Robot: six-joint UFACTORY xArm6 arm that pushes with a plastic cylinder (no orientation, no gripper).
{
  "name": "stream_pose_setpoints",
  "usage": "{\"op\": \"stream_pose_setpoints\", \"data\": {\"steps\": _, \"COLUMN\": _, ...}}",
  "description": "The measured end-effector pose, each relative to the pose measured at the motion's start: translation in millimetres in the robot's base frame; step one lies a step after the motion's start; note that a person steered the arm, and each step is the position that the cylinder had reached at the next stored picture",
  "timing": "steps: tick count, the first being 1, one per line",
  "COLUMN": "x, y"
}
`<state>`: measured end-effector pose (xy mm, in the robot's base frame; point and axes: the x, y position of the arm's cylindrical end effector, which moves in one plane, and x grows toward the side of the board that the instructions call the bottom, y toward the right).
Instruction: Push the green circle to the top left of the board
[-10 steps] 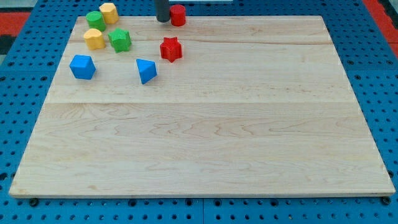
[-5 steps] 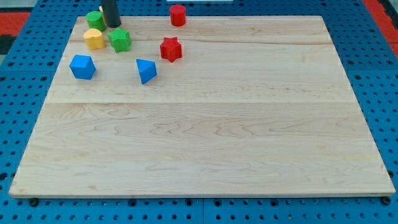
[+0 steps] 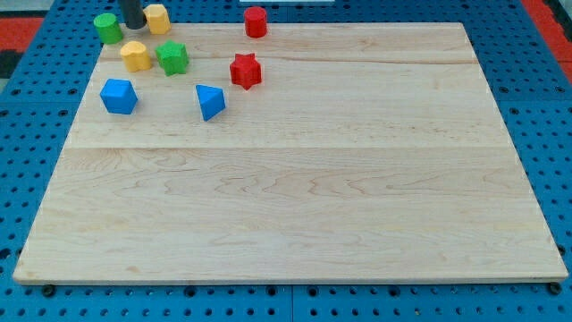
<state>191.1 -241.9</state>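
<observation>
Camera view shows the green circle [image 3: 108, 28] sitting at the very top-left corner of the tabletop [image 3: 295, 179], partly over the edge line. My tip [image 3: 132, 26] stands just to its right, between it and a yellow block [image 3: 157, 18]. I carry no jaws, only a rod, so nothing is grasped. Below lie a second yellow block [image 3: 136, 56] and a green block [image 3: 172, 58], well clear of the corner. By my judgement the push is essentially done; any further shove risks sending the circle off the board.
</observation>
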Motion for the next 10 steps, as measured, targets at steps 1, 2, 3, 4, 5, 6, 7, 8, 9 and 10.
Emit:
{"op": "stream_pose_setpoints", "data": {"steps": 1, "x": -0.1, "y": 2.3}}
{"op": "stream_pose_setpoints", "data": {"steps": 2, "x": 0.0, "y": 12.1}}
{"op": "stream_pose_setpoints", "data": {"steps": 3, "x": 0.5, "y": 53.4}}
{"op": "stream_pose_setpoints", "data": {"steps": 4, "x": 1.7, "y": 72.8}}
{"op": "stream_pose_setpoints", "data": {"steps": 5, "x": 17.1, "y": 72.8}}
{"op": "stream_pose_setpoints", "data": {"steps": 6, "x": 43.8, "y": 63.0}}
{"op": "stream_pose_setpoints", "data": {"steps": 7, "x": 52.2, "y": 49.4}}
{"op": "stream_pose_setpoints", "data": {"steps": 8, "x": 52.0, "y": 39.2}}
{"op": "stream_pose_setpoints", "data": {"steps": 9, "x": 52.3, "y": 20.2}}
{"op": "stream_pose_setpoints", "data": {"steps": 10, "x": 54.7, "y": -6.3}}
